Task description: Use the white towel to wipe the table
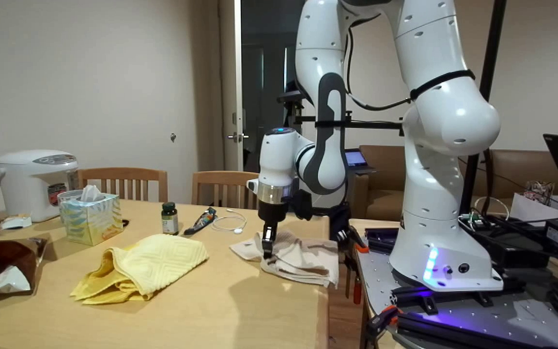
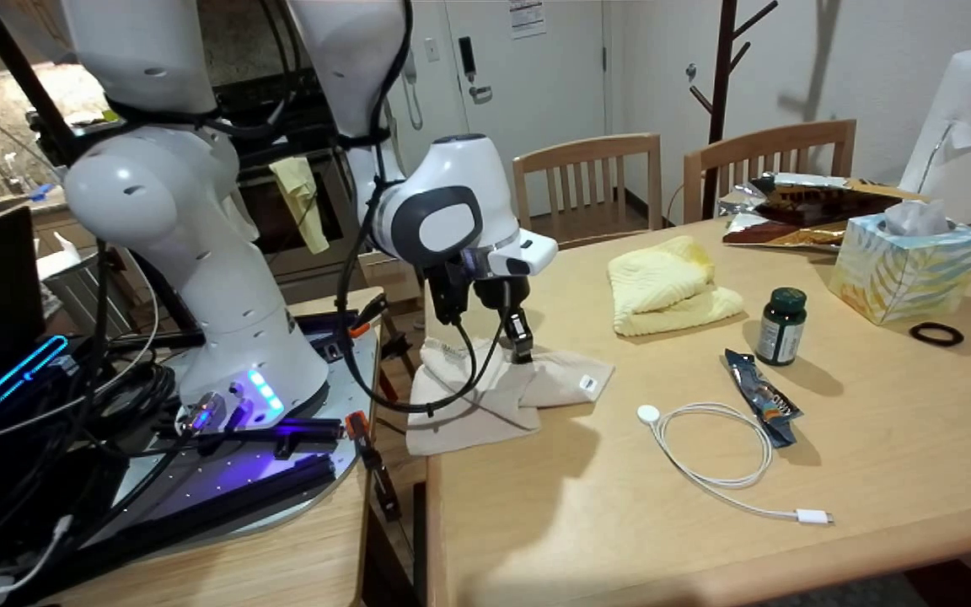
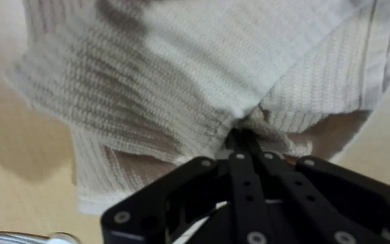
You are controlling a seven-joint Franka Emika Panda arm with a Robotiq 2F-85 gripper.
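Observation:
The white towel [image 1: 303, 259] lies crumpled on the wooden table [image 1: 196, 317] at the edge nearest the robot base. It also shows in an exterior view [image 2: 565, 379], with a small label on one corner. In the wrist view the towel [image 3: 141, 91] fills most of the picture, with folds running toward the fingertips. My gripper [image 1: 268, 252] points down at the towel; it also shows in an exterior view [image 2: 521, 352]. In the wrist view the gripper's fingers [image 3: 242, 135] are close together with towel fabric bunched at them. The tips are hidden in the folds.
A yellow towel [image 1: 155, 264] lies on the table. A green bottle [image 1: 169, 219], a wrapped bar [image 2: 761, 396], a coiled white cable [image 2: 709, 447], a tissue box [image 1: 92, 220], a black ring [image 2: 936, 334] and snack bags [image 1: 10, 264] stand or lie farther out.

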